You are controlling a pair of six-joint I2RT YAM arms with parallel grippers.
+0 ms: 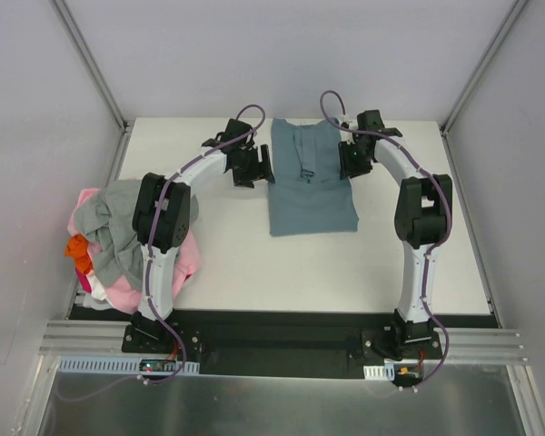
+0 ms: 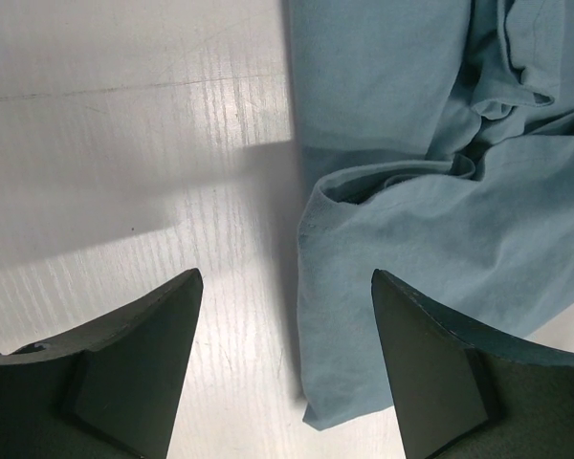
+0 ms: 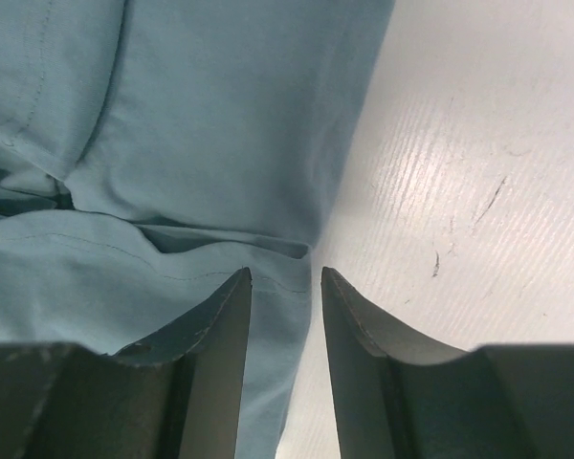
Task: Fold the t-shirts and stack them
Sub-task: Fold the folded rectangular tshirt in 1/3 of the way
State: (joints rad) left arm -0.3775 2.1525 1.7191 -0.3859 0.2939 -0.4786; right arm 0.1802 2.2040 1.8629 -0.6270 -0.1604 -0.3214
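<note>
While leaving pile [image 1: 118, 241] of grey, pink and orange shirts heaped far left, bring wide-apart left gripper [image 2: 285, 277] off table [image 2: 124, 143] onto left edge of partly folded slate-blue shirt [image 1: 311, 195] at far centre, match with narrowly parted, empty right gripper [image 3: 287, 273] on right edge, pinch evenly, fold without skew.

A plain dusty slate-blue shirt [image 1: 311, 182], with stitching of the same blue, lies on a white surface [image 1: 227, 254] that has a faint pale wood grain and a few thin dark scratches. At the left edge is a heap of cloth: a light grey shirt [image 1: 118, 227] on top, a pale pink shirt [image 1: 186, 263] under it, and a scrap of bright orange shirt [image 1: 77, 247]. The arms [image 1: 416, 272] are white with black joints and purple cables [image 1: 245, 111]. The left hand [image 1: 254, 166] and right hand [image 1: 352, 159] are matt black.
</note>
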